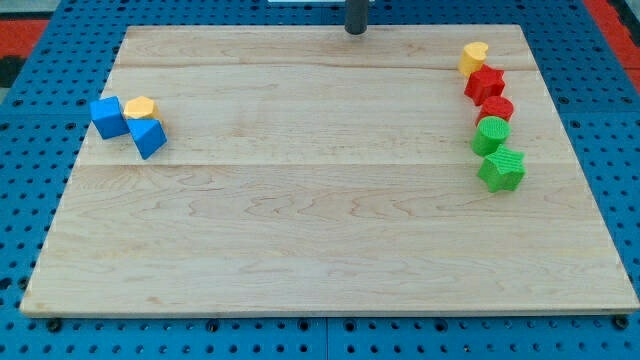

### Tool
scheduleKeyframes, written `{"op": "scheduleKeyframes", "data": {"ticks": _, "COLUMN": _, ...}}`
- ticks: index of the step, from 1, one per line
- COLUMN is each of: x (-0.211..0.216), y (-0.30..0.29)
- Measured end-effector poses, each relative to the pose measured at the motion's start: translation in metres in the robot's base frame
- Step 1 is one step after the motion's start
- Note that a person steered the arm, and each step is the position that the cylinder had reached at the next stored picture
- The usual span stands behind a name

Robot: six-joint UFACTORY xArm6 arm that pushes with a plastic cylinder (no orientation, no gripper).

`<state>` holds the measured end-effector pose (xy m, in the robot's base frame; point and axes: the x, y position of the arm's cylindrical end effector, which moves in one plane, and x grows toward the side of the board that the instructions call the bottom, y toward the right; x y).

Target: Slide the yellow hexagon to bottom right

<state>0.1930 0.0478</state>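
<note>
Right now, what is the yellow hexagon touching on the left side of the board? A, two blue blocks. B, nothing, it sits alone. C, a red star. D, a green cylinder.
A: the yellow hexagon sits wedged between the blue cube at its left and the blue triangular block just below it, while my tip is far off at the view's top centre, touching no block.

Looks like a robotics lab. Wooden board [330,200] sits on a blue perforated bench [30,200] w/ bolt holes, red panels at corners.
</note>
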Motion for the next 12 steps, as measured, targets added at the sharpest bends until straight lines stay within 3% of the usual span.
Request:
{"op": "scheduleKeyframes", "data": {"ticks": 1, "x": 0.001, "y": -0.006}}
{"op": "scheduleKeyframes", "data": {"ticks": 2, "x": 0.007, "y": -0.061}}
{"op": "scheduleKeyframes", "data": {"ticks": 4, "x": 0.137, "y": -0.086}}
{"op": "scheduleKeyframes", "data": {"ticks": 5, "x": 0.192, "y": -0.133}}
{"op": "scheduleKeyframes", "data": {"ticks": 6, "x": 0.21, "y": -0.182}}
{"op": "scheduleKeyframes", "data": {"ticks": 9, "x": 0.219, "y": -0.182}}
{"op": "scheduleKeyframes", "data": {"ticks": 11, "x": 0.219, "y": -0.229}}
{"op": "scheduleKeyframes", "data": {"ticks": 12, "x": 0.2, "y": -0.166}}
